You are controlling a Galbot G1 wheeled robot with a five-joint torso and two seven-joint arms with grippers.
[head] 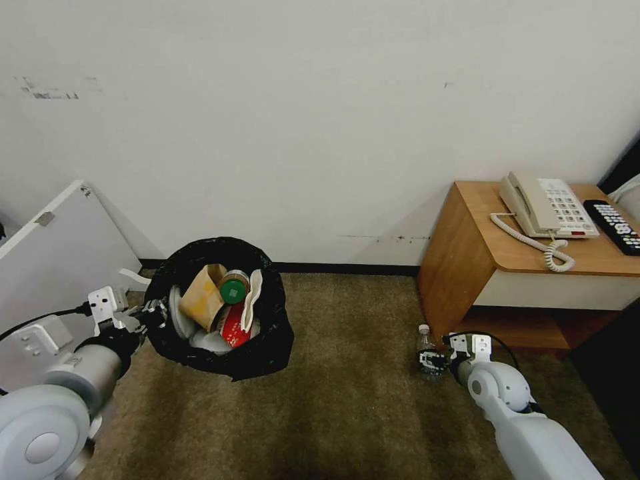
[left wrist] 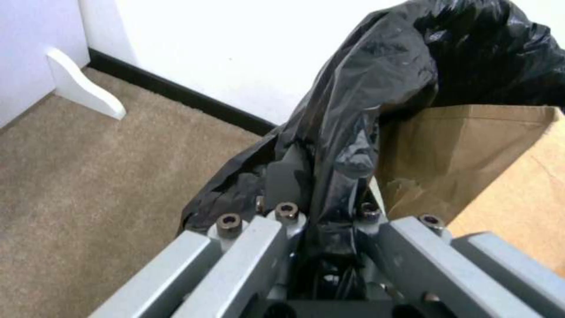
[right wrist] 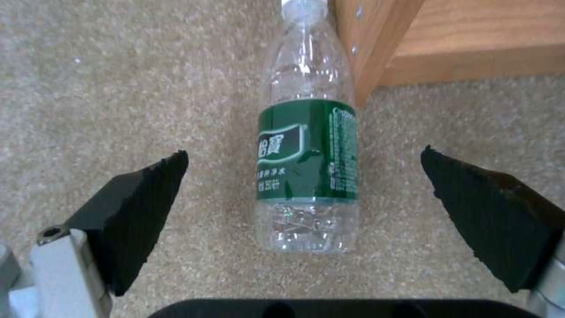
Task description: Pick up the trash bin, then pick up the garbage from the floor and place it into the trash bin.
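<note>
The trash bin point(head: 263, 350), wrapped in its black bag point(left wrist: 377, 66), is at the left by the wall. It holds a brown paper bag point(head: 202, 298), a green-lidded jar point(head: 234, 289), a red piece point(head: 233, 328) and a white slipper point(head: 253, 301). My left gripper point(head: 155, 312) is shut on the bin's rim, with bag plastic pinched between its fingers point(left wrist: 282, 176). A clear bottle point(right wrist: 308, 150) with a green label lies on the carpet point(head: 347, 400) beside the side table. My right gripper point(right wrist: 303, 157) is open just above it, one pad on each side, not touching.
A wooden side table point(head: 460, 260) with a telephone point(head: 547, 207) and a remote point(head: 617, 227) stands at the right, close to the bottle point(head: 424, 343). A white panel point(head: 60, 247) leans at the left. Open carpet lies between the bin and the table.
</note>
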